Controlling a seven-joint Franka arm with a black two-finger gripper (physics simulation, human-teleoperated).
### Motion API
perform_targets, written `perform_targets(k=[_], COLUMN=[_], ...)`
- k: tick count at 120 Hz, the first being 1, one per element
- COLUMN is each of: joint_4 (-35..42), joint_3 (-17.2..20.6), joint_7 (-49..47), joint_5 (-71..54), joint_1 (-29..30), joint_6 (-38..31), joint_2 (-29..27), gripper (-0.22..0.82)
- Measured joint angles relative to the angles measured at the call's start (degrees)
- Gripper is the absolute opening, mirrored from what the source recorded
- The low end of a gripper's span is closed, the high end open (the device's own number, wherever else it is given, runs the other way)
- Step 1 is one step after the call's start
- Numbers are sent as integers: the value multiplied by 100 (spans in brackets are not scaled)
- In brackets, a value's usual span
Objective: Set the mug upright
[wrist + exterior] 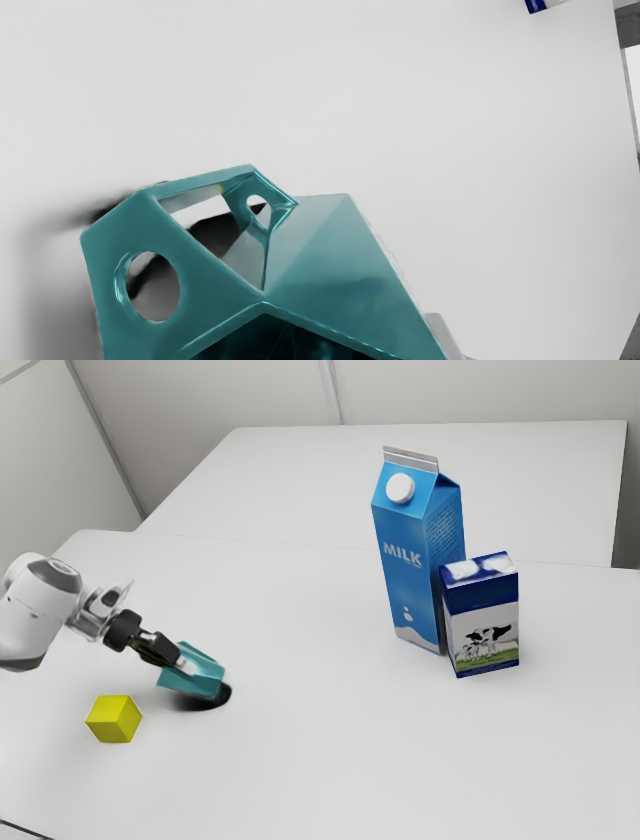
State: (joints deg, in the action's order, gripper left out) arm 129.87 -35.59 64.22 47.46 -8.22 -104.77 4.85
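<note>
Teal mug (pixel 206 680) tilted, exterior view's lower left; gripper (pixel 184 662) against it, cannot tell if pinching; rotate slowly, base low, until flat.

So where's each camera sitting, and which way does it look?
Exterior view: beside the arm, looking down across the table; the arm and gripper come in from the exterior view's left.
Wrist view: on the arm's hand, looking past the mug at the table; a grey bit of the gripper seems to peek out beside the mug.
Both: the mug, the table and, probably, the cow box.
</note>
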Motion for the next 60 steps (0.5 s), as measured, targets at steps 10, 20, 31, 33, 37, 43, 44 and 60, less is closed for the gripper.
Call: perform_targets(k=[10, 20, 31, 33, 37, 43, 44, 60], joint_4=[-19, -34, -187, -212, -272, -365, -376, -534], joint_3=[1, 5, 66, 97, 184, 370, 404, 963], joint_7=[3, 0, -24, -33, -54, -87, -93, -248], joint_5=[-35, -175, -461, -532, -691, -939, -982, -1706], joint_1=[-163, -355, -524, -538, -538, -480, -468, -321], joint_6=[-82, -227, -394, -429, -499, -615, -636, -964], joint_2=[-160, -322, -457, -486, -529, -568, -575, -644], gripper=[-16, -17, -17, -17, -18, -18, -18, -18])
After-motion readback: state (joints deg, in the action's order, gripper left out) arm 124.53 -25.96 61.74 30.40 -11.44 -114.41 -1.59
